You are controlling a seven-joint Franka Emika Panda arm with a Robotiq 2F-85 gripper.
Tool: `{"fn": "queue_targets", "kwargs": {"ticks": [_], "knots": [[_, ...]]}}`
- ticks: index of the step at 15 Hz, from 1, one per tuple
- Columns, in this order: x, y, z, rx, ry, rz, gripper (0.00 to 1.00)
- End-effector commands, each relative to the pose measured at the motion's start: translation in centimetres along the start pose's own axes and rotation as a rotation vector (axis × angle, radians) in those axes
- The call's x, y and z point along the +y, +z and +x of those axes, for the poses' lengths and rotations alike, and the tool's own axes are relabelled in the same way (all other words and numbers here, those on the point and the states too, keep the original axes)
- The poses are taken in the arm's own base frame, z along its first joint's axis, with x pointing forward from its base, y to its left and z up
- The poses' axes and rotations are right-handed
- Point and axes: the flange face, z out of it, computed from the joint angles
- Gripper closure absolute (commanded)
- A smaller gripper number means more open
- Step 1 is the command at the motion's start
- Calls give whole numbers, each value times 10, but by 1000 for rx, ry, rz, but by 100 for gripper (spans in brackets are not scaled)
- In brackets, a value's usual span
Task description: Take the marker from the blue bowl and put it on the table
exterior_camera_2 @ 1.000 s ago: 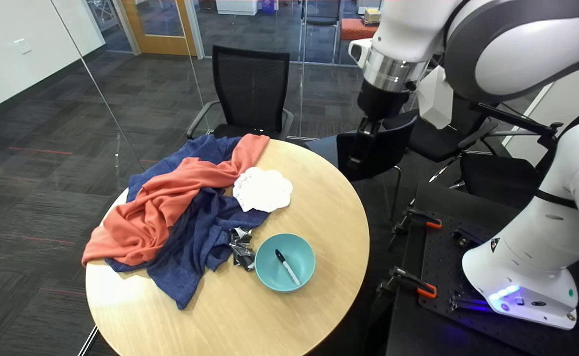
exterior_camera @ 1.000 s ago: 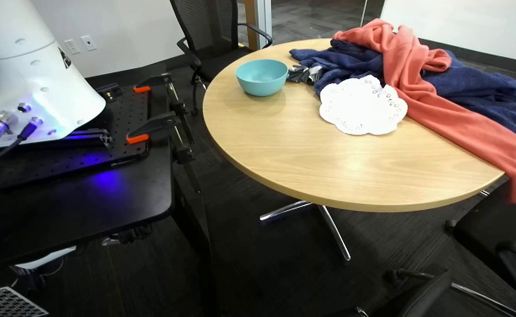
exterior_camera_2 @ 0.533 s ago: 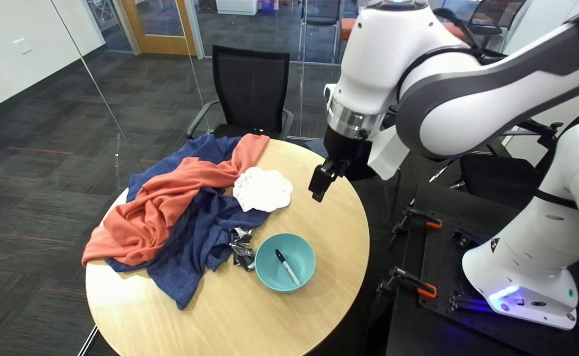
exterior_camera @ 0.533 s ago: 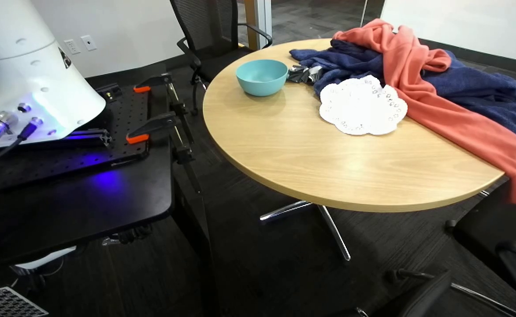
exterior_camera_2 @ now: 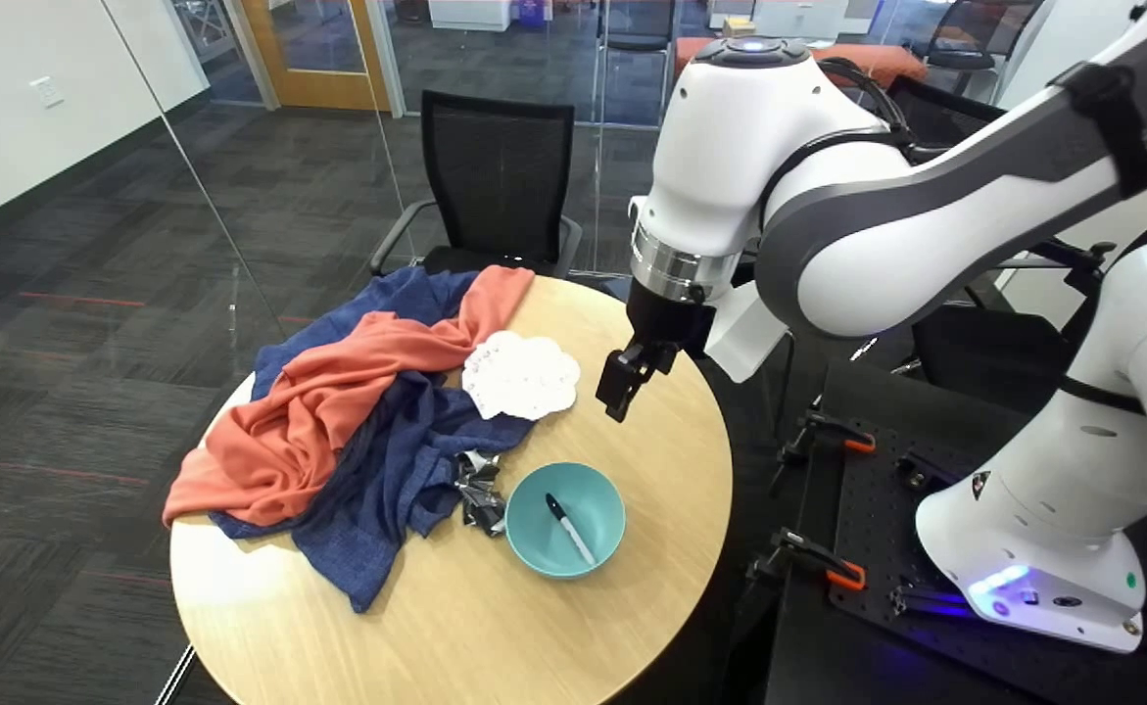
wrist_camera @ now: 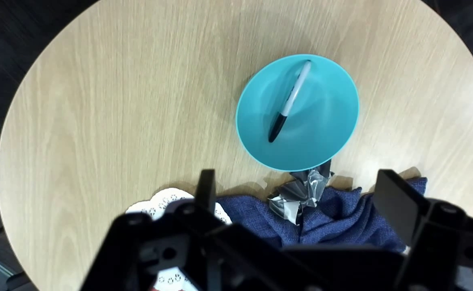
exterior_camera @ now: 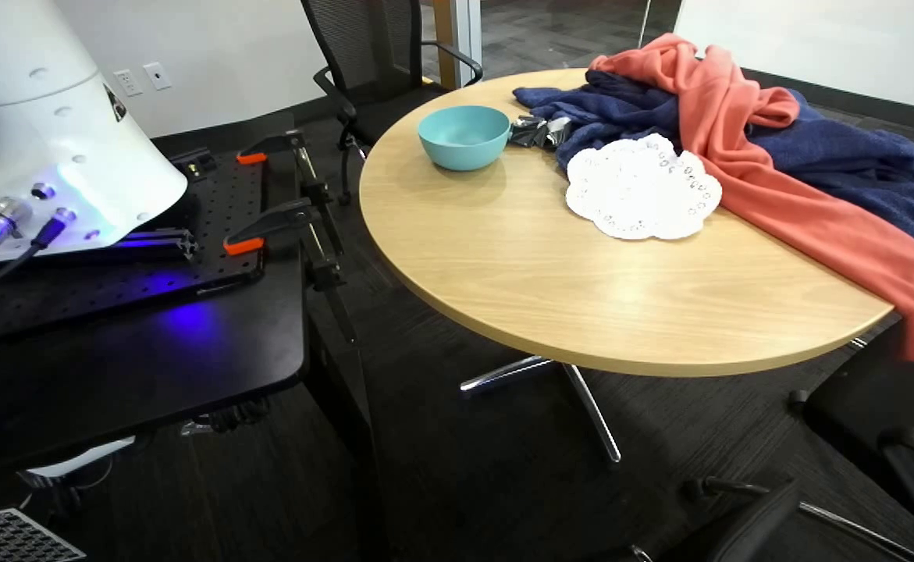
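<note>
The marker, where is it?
In the wrist view, upper right of centre, the marker lies inside the blue bowl, black cap nearer the crumpled wrapper.

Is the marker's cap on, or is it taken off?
On: in the wrist view, the black cap covers one end of the marker, which lies in the blue bowl.

The wrist view looks steeply down on the table [wrist_camera: 119, 101], nearer than the exterior views, which slant down from either side of the robot's base; both of these share the table edge facing the black bench [exterior_camera: 113, 375].
</note>
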Motion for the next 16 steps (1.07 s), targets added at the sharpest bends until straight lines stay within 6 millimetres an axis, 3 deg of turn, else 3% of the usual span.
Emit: {"fn": "queue_targets", "kwargs": {"ticks": [1, 8, 16], "knots": [[0, 0, 0, -1, 0, 0, 0], [-11, 27, 19, -21, 27, 10, 0], [-28, 86, 41, -73, 54, 40, 0]]}}
